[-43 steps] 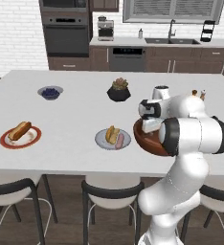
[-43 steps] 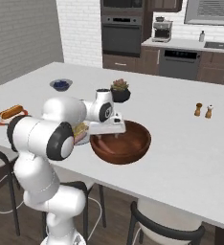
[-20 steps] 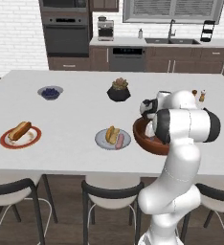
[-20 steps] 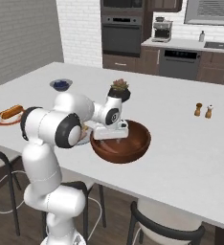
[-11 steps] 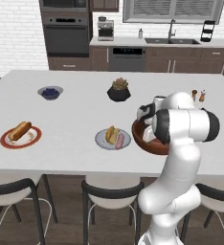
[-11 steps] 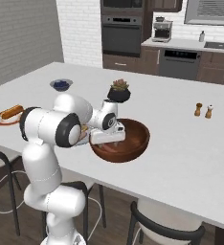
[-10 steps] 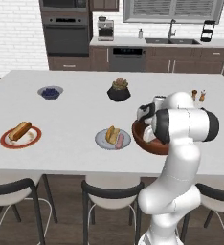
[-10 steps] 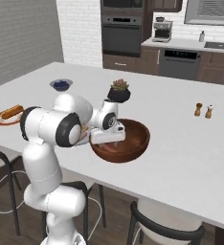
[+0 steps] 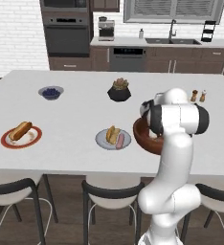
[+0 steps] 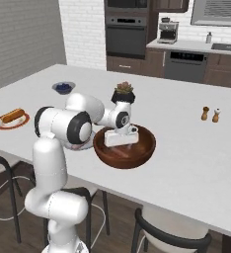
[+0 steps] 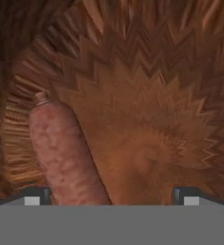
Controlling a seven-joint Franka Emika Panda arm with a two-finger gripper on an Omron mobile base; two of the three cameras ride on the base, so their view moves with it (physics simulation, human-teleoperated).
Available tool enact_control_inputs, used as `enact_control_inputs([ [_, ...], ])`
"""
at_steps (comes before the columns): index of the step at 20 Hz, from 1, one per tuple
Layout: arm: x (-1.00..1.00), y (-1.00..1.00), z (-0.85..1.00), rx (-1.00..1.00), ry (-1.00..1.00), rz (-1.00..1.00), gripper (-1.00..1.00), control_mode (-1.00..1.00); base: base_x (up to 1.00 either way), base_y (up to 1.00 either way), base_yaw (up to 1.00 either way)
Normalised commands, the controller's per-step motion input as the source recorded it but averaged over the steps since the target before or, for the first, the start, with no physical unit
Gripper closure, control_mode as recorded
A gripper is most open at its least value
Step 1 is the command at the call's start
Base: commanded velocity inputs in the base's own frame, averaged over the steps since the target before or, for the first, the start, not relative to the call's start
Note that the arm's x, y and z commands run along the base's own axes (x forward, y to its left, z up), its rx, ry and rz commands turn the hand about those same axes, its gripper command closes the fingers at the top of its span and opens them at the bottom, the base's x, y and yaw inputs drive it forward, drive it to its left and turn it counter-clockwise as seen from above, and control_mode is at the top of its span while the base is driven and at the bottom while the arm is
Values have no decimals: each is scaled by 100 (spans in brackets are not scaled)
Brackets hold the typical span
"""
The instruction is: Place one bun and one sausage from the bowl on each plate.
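Now the end effector (image 11: 109,194) hangs inside the bowl (image 10: 142,150), its fingertips (image 11: 37,195) spread wide and grasping nothing, with a sausage (image 11: 63,153) lying on the bowl's floor just beside one tip, likely the next pick. Out on the tabletop (image 9: 75,115), the grey plate (image 9: 104,141) carries bun and sausage; the red-rimmed plate (image 9: 8,142) shows a bun.

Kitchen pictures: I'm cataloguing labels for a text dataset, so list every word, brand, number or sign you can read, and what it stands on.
None: no readable text anywhere.
The oven, the coffee machine, the bowl, the plates and the shakers carry no legible markings.
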Motion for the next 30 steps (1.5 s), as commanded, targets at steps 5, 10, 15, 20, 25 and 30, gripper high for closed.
enact_control_inputs([
  [5,-54,-34,8,3,-25,2,-100,-100,0,0,0],
  [10,-31,2,-15,-1,-9,1,-100,-100,0,0,0],
  [15,5,34,3,-2,-4,0,-100,-100,0,0,0],
  [20,3,17,-12,-1,-2,-1,-100,-100,0,0,0],
  [25,6,-31,3,0,-5,0,-100,-100,0,0,0],
  [30,3,3,-23,-6,7,0,-100,-100,0,0,0],
])
